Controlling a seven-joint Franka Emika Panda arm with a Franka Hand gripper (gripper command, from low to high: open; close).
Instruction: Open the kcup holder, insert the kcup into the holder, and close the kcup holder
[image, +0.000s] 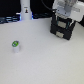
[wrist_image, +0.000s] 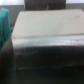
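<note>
The kcup (image: 15, 45), a small white pod with a green top, stands alone on the white table at the exterior view's left. The kcup holder (image: 62, 30), a black box with stacked front drawers, sits at the exterior view's right rear. My white gripper (image: 64, 18) hangs right over the holder's top, far from the kcup. Whether its fingers are open or shut cannot be made out. The wrist view is blurred. It shows the holder's flat top (wrist_image: 45, 27) and dark front (wrist_image: 47, 60) close below, with no fingers clearly visible.
A white bottle-like object (image: 25, 11) stands at the back, with dark blue items (image: 10, 19) along the rear edge. A teal shape (wrist_image: 3, 27) shows beside the holder in the wrist view.
</note>
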